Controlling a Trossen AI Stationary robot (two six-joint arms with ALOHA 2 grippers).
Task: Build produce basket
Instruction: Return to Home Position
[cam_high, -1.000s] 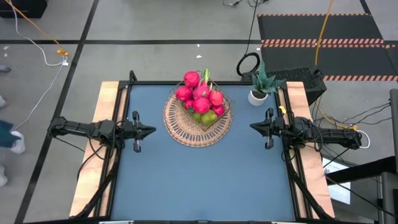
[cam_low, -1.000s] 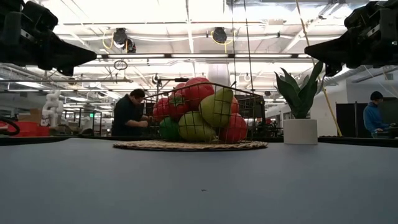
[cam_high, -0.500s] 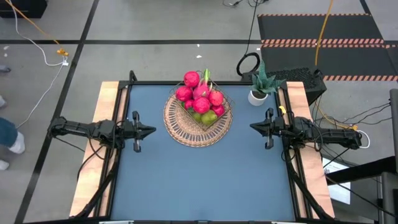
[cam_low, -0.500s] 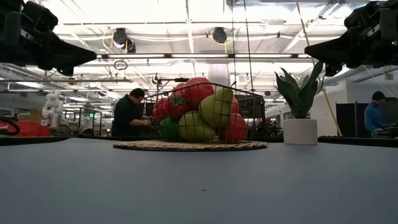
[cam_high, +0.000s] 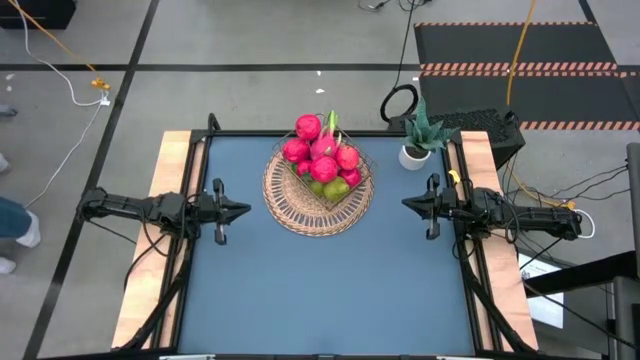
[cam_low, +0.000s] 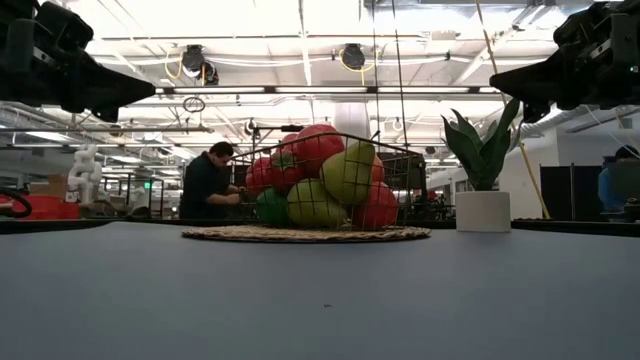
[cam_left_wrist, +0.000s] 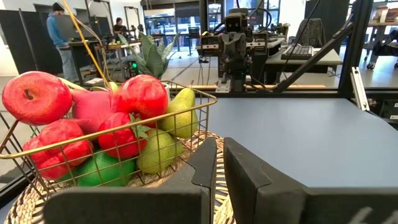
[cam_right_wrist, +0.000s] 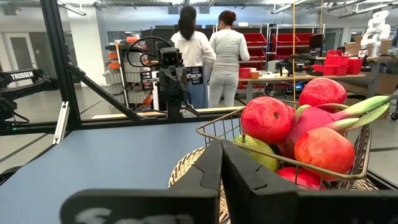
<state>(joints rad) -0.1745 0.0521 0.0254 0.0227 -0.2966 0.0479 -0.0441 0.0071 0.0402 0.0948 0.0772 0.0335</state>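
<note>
Left gripper (cam_high: 243, 210), fingers together and empty, hangs just beside the wire basket (cam_high: 285, 212); right gripper (cam_high: 408, 203), likewise closed, faces the basket from its opposite side, about as near; produce (cam_high: 322, 158) is heaped inside; both arms are already drawn back from the basket, nothing is left to do.

One word can be read: "TROSSEN", in white capitals along a dark robot arm link (cam_right_wrist: 23, 75) that stands off beyond the frame of the tabletop (cam_right_wrist: 112, 155), seen in the right wrist view. White lettering also runs across the housing of the right gripper (cam_right_wrist: 221, 152), close to that camera, but it is too blurred to make out. Nothing else around the room is legible.
</note>
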